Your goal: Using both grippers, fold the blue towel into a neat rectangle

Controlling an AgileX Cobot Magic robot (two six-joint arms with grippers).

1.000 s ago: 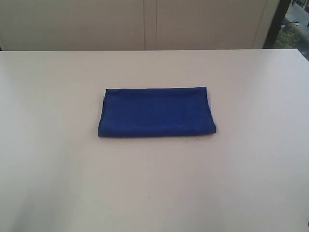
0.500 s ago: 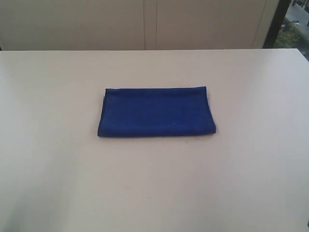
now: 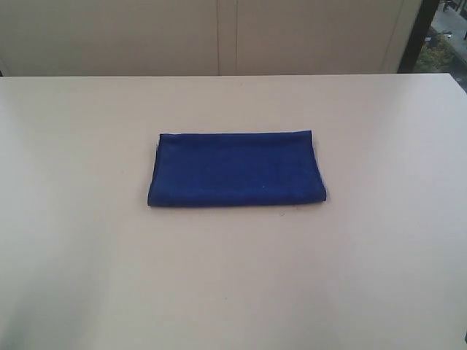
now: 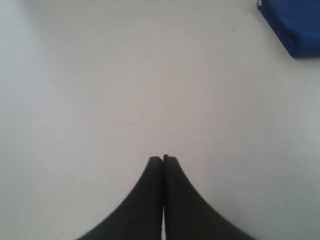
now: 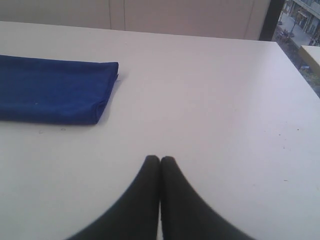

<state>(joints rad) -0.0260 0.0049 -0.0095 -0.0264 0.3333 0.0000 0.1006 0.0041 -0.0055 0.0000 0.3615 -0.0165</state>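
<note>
Blue towel (image 3: 236, 169) folded on table (image 3: 365, 277) — left pincer (image 4: 163, 159), right pincer (image 5: 160, 159) closed, empty.

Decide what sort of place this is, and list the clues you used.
Probably an indoor robot test bench, not a home: a wide pale table, plain beige panels behind it, and a single folded blue towel near the shut left gripper and right gripper.

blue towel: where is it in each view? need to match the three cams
Exterior: blue towel folded flat mid-table, whole.
Left wrist: one corner only, cut by the frame edge, apart from the shut left gripper.
Right wrist: one short end, beyond the shut right gripper.
Shared landmark: the white table.
</note>
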